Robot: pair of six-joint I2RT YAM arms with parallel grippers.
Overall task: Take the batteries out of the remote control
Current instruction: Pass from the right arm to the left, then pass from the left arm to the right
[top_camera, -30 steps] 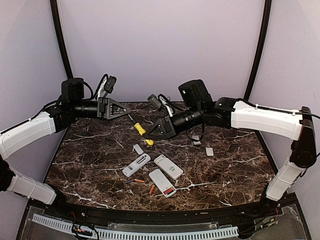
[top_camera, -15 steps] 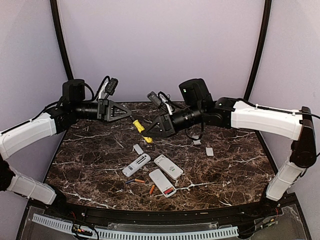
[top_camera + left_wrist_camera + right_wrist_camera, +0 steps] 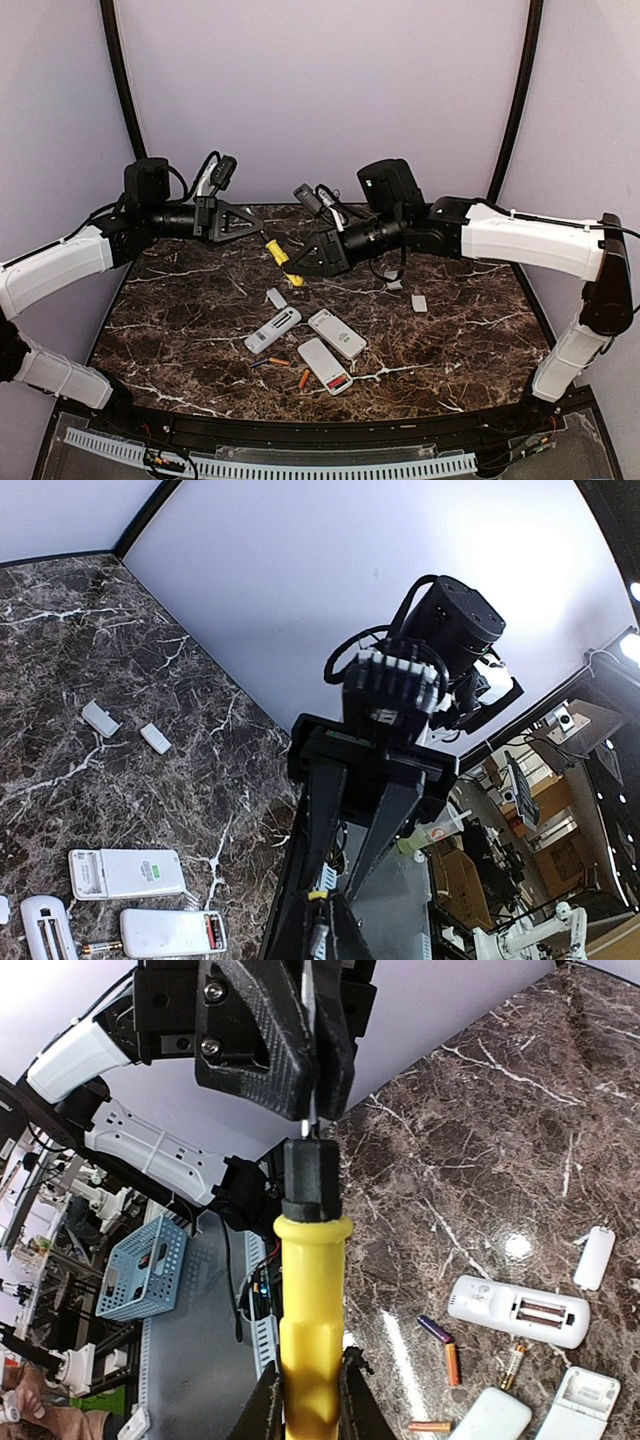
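Three white remotes lie face down near the table's front: one at the left [image 3: 273,330], one in the middle [image 3: 337,333], and a front one [image 3: 325,365] with red batteries [image 3: 210,932] still in its open bay. Loose batteries lie beside them, orange [image 3: 278,361], orange [image 3: 304,379] and bluish [image 3: 433,1328]. My right gripper [image 3: 293,269] is opening around a yellow-handled screwdriver [image 3: 312,1290], held in the air. Its thin shaft reaches the fingertips of my left gripper [image 3: 262,223], whose jaws stand together. I cannot tell whether they pinch the shaft.
Small white battery covers lie on the dark marble table [image 3: 180,300]: one behind the remotes [image 3: 276,298] and two at the right [image 3: 419,303], [image 3: 395,285]. Both arms hover over the table's rear half. A black rim [image 3: 300,420] runs along the front.
My right gripper has barely moved, with the screwdriver's shaft still at the left gripper's fingertips. The left gripper has barely moved. The remotes and batteries lie as before.
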